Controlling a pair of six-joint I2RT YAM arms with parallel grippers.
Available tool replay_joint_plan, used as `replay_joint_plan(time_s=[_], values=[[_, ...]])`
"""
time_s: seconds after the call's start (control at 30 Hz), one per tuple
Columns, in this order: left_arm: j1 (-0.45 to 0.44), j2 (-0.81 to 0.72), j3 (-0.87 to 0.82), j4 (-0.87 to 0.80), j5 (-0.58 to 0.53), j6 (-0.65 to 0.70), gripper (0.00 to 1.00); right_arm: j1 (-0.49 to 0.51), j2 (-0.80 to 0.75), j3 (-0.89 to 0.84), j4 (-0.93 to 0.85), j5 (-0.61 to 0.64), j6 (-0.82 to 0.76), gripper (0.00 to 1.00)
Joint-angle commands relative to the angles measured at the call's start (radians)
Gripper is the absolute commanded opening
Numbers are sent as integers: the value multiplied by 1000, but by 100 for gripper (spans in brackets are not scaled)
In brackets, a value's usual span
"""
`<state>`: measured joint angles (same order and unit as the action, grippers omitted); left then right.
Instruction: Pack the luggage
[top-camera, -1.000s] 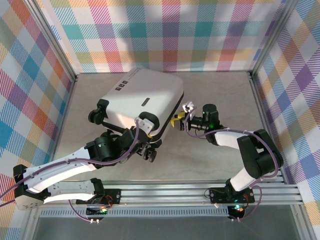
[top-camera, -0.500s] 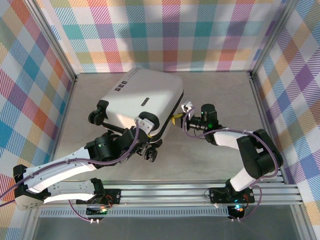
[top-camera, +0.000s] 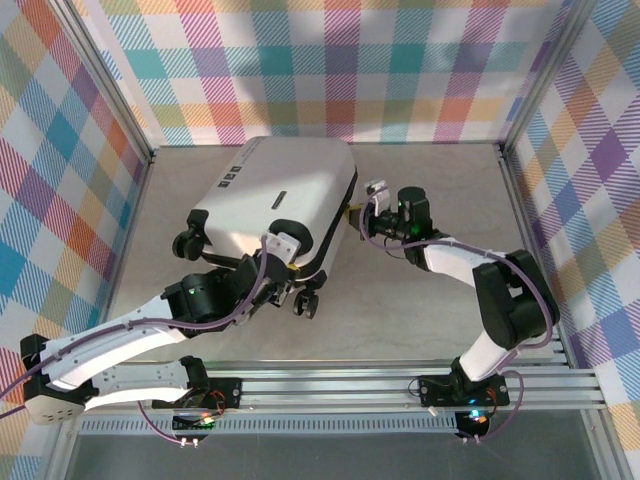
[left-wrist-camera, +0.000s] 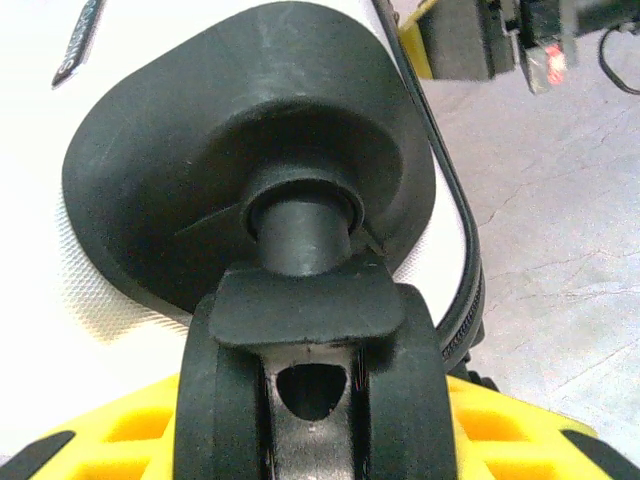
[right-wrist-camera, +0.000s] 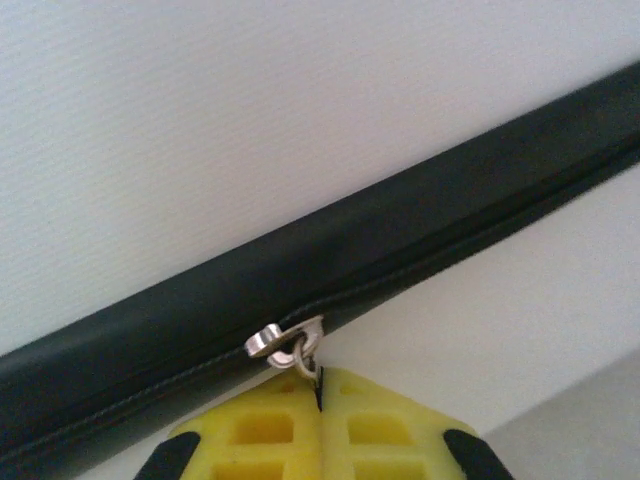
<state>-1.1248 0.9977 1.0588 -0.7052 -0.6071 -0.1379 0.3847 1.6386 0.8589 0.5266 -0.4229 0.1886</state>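
Mid-table (top-camera: 420, 310), the luggage (top-camera: 280, 205) lies closed, contents hidden. At its right edge the right gripper (right-wrist-camera: 320, 400) pinches the zipper pull (right-wrist-camera: 288, 343). At the near corner the left gripper (left-wrist-camera: 315, 425) clamps 1 black wheel (left-wrist-camera: 310, 390).

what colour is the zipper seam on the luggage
Black; the zipper seam shows best in the right wrist view, crossing the white luggage.

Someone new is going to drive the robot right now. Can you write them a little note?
Left hand: shut on a black wheel of the small white hard-shell suitcase.
Right hand: shut on the silver zipper pull on its black zipper seam.
Suitcase: lying closed on the grey table.
Done: lid shut.
Left: pull the zipper round; how far it is zipped is unclear.
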Motion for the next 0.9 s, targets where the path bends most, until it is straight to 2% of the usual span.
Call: replay_joint_plan(time_s=[0.0,0.17,0.43,0.63,0.87], values=[[-17,-97,43,142,-43,-5,0,-65,34,28,-70,225,87,0],[-18,-93,30,147,-24,-8,0,-81,72,105,-156,272,96,0],[-17,-130,-8,166,-34,-6,0,-226,206,201,-227,261,172,0],[12,-114,-54,200,-109,-3,0,-227,165,117,-184,247,161,0],[135,-73,-126,289,-108,-20,0,-219,16,-56,-141,261,148,0]])
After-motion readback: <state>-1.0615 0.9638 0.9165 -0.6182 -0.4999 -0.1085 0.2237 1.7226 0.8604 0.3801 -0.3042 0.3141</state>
